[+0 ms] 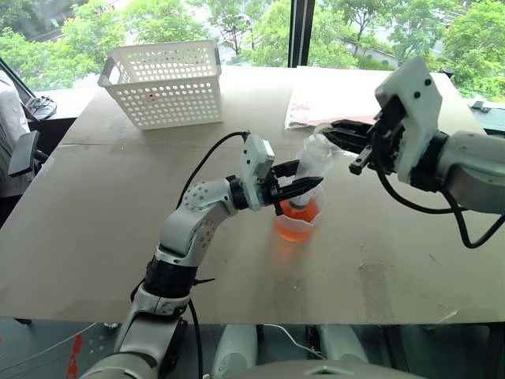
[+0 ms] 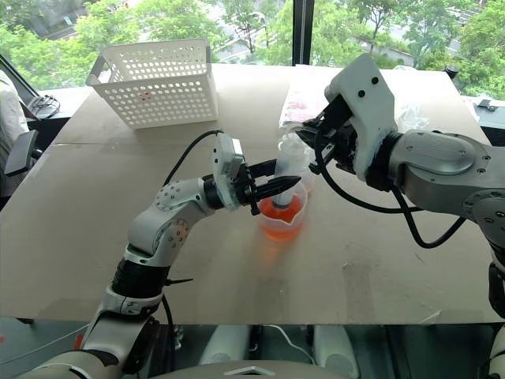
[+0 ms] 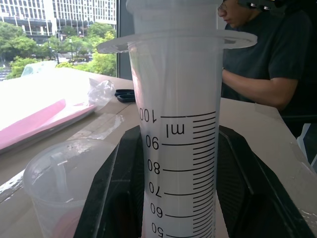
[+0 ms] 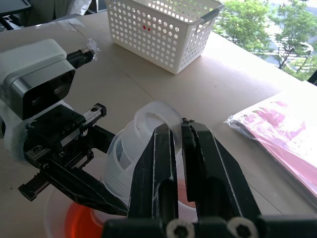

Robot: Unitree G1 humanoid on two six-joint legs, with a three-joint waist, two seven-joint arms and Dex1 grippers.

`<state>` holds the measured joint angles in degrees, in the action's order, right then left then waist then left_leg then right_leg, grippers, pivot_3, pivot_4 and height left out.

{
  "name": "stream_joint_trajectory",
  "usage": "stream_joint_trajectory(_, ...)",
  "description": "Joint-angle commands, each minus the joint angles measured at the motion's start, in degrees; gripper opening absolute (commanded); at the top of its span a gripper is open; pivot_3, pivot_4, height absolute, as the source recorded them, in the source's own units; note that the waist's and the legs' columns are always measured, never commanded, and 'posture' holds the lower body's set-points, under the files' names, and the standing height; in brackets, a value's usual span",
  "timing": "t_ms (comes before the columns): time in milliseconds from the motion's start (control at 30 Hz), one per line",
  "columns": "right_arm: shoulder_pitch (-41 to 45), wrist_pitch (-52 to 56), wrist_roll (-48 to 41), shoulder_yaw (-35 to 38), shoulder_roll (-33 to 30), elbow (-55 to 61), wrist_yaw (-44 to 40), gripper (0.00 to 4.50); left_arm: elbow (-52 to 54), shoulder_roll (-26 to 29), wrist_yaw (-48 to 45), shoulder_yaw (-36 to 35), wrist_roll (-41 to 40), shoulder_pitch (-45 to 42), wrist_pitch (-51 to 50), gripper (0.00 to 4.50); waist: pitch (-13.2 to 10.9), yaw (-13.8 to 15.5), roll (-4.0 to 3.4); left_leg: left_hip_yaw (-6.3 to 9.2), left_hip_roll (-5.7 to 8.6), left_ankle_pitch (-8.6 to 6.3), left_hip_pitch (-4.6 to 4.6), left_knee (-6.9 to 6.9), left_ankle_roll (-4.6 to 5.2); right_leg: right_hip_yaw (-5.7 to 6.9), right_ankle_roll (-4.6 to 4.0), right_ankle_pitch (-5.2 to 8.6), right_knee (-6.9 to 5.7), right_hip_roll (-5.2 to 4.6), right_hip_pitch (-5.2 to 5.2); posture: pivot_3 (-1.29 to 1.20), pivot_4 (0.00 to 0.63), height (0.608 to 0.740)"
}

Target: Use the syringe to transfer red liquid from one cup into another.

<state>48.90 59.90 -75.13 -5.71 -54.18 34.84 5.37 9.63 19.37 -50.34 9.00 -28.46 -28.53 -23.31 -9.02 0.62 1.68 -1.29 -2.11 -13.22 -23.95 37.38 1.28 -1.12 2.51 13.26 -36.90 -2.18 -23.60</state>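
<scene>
A big clear syringe stands upright in the middle of the brown table. Its lower end goes down into the larger cup, which holds red liquid at the bottom. The cup sits on the table, a little nearer than the pink packet that lies at the far right.

The left gripper reaches in from the left and points to the right. Its two black fingers are squeezed onto the syringe barrel, one on each side. In the left wrist view the barrel stands between the fingers, with black marks and numbers running up it and a wide flange above.

The right gripper comes in from the right, higher up, at the top of the syringe. Its two fingers are pressed close together with only a thin slit between them. In the right wrist view they sit over the white round plunger top, but it is hard to tell if they pinch it.

The small cup stands just beside the syringe. A white basket with holes sits at the far left of the table. A person in a dark shirt is beyond the table.
</scene>
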Motion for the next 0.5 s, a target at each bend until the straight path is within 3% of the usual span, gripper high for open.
stream_joint_trajectory(33, 2.68, -0.74, 6.64, 7.60, -1.78, -3.77, 2.53, 0.02, 2.75, 1.10, -3.65, 2.00, -0.93, 1.49, -0.63, 1.32, 0.00, 0.00, 0.00, 0.00, 0.00, 0.00, 0.00, 0.00, 0.00, 0.00, 0.00, 0.00, 0.00, 0.00, 0.00, 0.00, 0.150, 0.740)
stream_joint_trajectory(500, 2.49, 0.42, 6.57, 8.44, -1.93, -2.74, 2.80, 0.02, 2.99, 0.95, -3.41, 2.07, -0.94, 1.71, -0.56, 1.32, 0.00, 0.00, 0.00, 0.00, 0.00, 0.00, 0.00, 0.00, 0.00, 0.00, 0.00, 0.00, 0.00, 0.00, 0.00, 0.00, 0.150, 0.740)
